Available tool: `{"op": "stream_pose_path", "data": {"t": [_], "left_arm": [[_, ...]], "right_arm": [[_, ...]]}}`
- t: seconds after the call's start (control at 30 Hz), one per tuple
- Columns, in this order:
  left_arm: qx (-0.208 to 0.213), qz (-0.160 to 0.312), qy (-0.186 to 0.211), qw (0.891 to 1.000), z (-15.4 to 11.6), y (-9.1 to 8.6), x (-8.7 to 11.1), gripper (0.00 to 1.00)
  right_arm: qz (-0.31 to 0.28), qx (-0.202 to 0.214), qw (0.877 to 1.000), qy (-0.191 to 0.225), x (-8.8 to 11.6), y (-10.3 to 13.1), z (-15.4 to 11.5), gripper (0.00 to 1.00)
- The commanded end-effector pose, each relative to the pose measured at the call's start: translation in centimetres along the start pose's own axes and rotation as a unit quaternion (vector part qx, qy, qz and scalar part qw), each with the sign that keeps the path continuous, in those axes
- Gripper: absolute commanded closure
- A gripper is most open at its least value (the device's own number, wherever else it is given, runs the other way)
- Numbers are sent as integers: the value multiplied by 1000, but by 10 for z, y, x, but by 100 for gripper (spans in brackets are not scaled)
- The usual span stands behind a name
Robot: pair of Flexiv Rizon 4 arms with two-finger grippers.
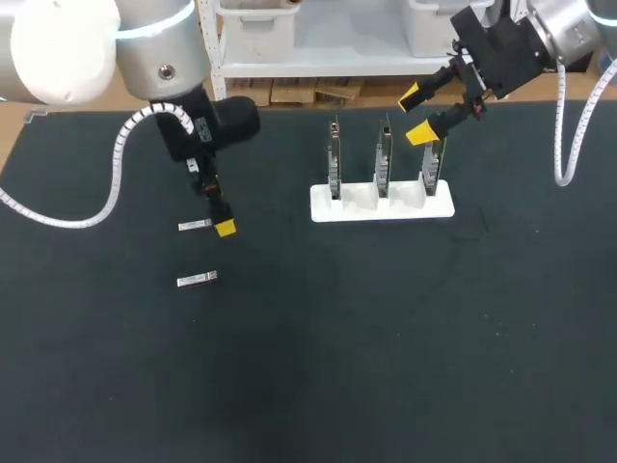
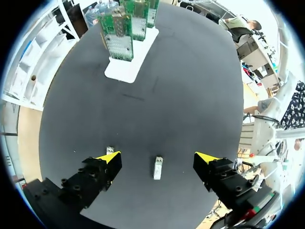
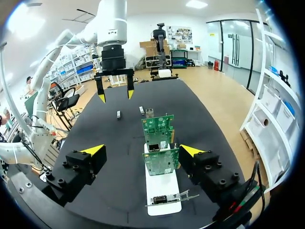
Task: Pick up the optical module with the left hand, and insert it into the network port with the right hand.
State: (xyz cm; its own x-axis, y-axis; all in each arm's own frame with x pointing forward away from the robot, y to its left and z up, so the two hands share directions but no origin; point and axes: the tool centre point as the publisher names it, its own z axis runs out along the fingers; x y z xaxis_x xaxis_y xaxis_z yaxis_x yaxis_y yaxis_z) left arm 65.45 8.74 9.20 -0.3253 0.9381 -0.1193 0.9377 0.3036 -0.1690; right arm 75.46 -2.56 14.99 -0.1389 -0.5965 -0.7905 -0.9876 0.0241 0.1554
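One optical module [image 2: 157, 168], flat on the mat [image 2: 190, 95] between the spread, empty fingers [image 2: 95, 179] of my left gripper [image 2: 158, 156]: lower straight, centred, clear of the second module [image 2: 110, 150]; right gripper [image 3: 142, 150] gapes empty over the network cards [image 3: 159, 143].

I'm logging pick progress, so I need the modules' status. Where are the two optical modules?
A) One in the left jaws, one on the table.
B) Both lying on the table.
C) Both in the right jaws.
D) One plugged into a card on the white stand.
B: one optical module and the other lie flat on the black table, and the jaws of the left gripper stand open and empty.
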Motion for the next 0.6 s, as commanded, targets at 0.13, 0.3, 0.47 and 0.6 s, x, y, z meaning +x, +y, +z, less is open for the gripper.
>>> {"op": "stream_pose_path", "data": {"t": [0.13,0.3,0.47,0.6], "left_arm": [[1,0,-3,1000,1,1,3,0],[1,0,-3,1000,1,1,3,0],[-34,54,16,998,2,8,-27,0],[-64,93,35,993,4,13,-32,0]], "right_arm": [[0,2,1000,0,0,1,0,0],[0,2,1000,0,0,1,0,0],[0,2,1000,0,0,1,0,0],[0,2,1000,0,0,1,0,0]]}}
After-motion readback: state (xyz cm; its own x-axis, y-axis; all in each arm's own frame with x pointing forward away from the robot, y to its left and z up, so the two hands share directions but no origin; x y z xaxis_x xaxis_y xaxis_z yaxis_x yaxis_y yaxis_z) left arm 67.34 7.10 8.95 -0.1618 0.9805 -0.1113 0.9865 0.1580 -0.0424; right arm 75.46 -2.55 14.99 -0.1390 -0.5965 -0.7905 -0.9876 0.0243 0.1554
